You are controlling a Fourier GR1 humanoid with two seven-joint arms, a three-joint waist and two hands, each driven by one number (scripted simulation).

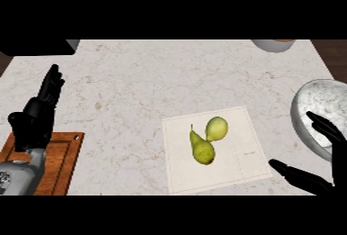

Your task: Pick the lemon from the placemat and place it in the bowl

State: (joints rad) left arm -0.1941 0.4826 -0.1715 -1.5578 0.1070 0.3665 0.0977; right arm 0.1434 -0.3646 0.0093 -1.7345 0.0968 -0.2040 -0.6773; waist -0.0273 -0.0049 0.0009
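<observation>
A pale yellow lemon [217,128] lies on the white placemat [212,149] near the counter's middle, touching a green pear [201,149] just below and left of it. The grey speckled bowl [318,112] sits at the right edge, partly cut off. My right hand [318,176] is open at the lower right, thumb stretched toward the placemat's corner and fingers raised in front of the bowl's rim; it holds nothing. My left hand [39,112] rests open at the left edge, fingers pointing up.
A wooden cutting board [62,158] lies at the lower left under my left forearm. A white dish with something orange [274,44] peeks in at the top right. A dark object [37,47] fills the top left corner.
</observation>
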